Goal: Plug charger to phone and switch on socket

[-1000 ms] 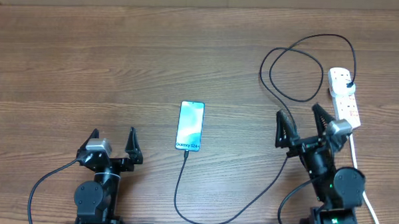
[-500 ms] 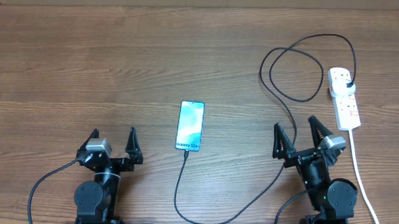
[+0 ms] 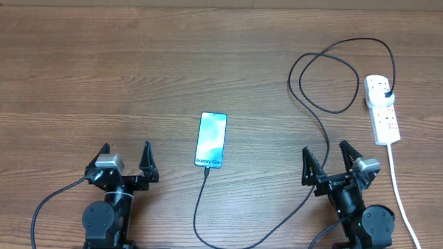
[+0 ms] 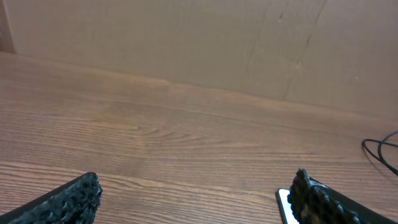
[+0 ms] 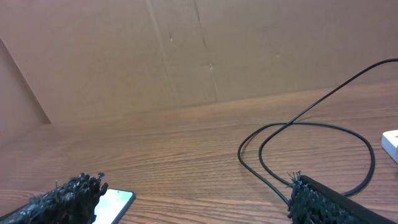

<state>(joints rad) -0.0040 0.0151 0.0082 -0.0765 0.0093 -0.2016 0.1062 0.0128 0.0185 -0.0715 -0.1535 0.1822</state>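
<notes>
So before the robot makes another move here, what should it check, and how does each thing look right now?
1. The cable reaches the near short edge of the phone: ok, though how deep it sits cannot be told.
2. The black plug sits in the white adapter on the power strip: ok.
3. The power strip is switched on: cannot tell, too small to read.
4. The left claw is open and empty: ok.
5. The right claw is open and empty: ok.
6. The cable is clear of the right claw: not ok. Seen from above, it runs through the claw's opening, and whether they touch cannot be told.
</notes>
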